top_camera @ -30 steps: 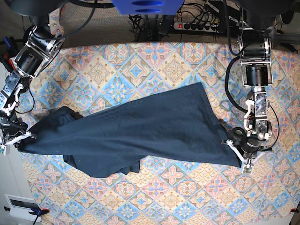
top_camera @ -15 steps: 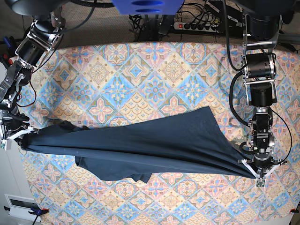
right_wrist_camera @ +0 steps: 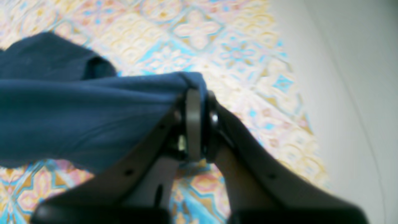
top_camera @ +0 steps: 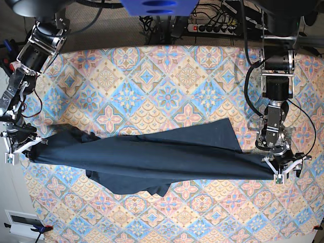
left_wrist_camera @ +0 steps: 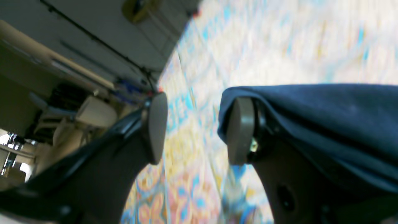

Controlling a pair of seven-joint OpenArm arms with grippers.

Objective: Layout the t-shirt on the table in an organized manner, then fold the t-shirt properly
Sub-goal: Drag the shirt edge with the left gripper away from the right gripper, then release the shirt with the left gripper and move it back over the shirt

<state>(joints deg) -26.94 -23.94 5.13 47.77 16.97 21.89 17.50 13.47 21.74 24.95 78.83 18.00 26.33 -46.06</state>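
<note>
The dark navy t-shirt (top_camera: 152, 157) lies as a long, bunched band across the table (top_camera: 167, 91), from the left edge to the right side. My right gripper (top_camera: 20, 148) is at the shirt's left end. In the right wrist view it (right_wrist_camera: 199, 124) is shut on a fold of the t-shirt (right_wrist_camera: 77, 109). My left gripper (top_camera: 285, 169) is at the right end. In the left wrist view it (left_wrist_camera: 196, 129) stands open with patterned cloth showing in the gap. The t-shirt (left_wrist_camera: 326, 118) is draped over the outside of one finger (left_wrist_camera: 238, 130).
A power strip and cables (top_camera: 217, 25) lie behind the table's far edge. The right gripper is close to the table's left edge, with pale floor (right_wrist_camera: 342, 93) beyond it. A white box (top_camera: 23, 220) sits on the floor at the lower left.
The left gripper has opened and let go of the shirt's right end, moving slightly back. The shirt was pulled longer and flatter and has settled lower on the table.
</note>
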